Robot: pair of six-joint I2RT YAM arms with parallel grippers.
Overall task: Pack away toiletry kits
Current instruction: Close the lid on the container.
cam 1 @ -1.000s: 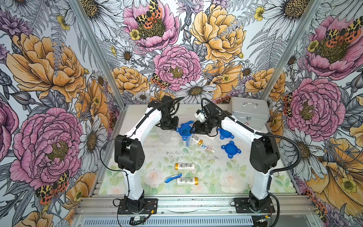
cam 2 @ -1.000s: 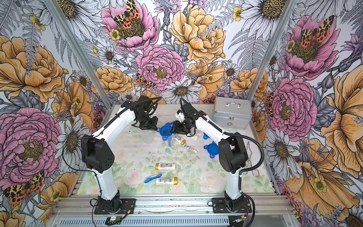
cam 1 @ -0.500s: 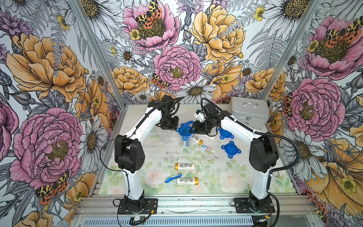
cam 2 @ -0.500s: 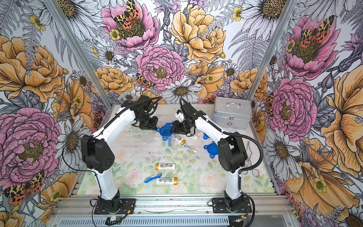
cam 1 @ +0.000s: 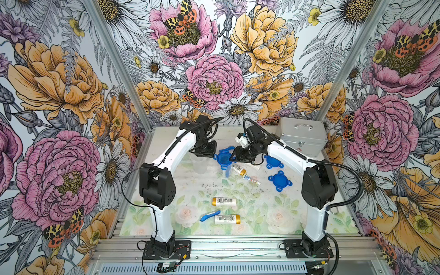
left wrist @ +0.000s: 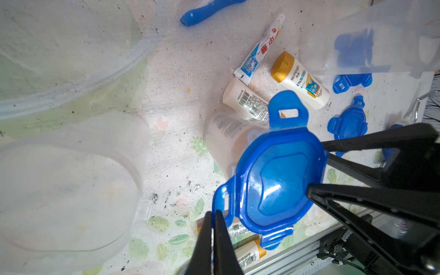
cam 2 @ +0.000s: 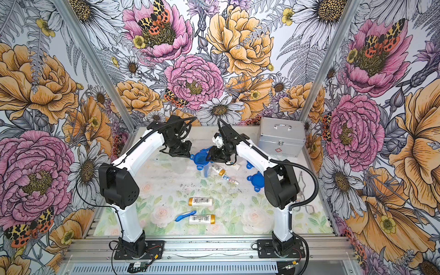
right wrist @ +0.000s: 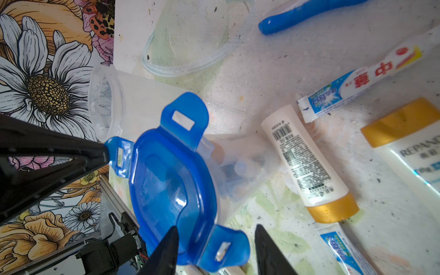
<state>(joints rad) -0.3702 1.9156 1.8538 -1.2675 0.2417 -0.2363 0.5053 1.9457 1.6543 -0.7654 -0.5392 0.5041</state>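
Left gripper point(left wrist: 214, 213) is pinched closed on a tab of the blue four-tabbed plastic lid point(left wrist: 278, 181), which caps the clear plastic cup point(right wrist: 240, 164). Right gripper point(right wrist: 216, 227), jaws apart, straddles another tab.

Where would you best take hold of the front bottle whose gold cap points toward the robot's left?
I'd pinch the bottle across its white body, mid-length, from straight above: it lies flat on its side, both long sides free, the toothbrush apart from it.

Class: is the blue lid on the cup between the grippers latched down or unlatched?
Unlatched: the lid sits on the cup, but its three visible tabs flare outward, none folded down.
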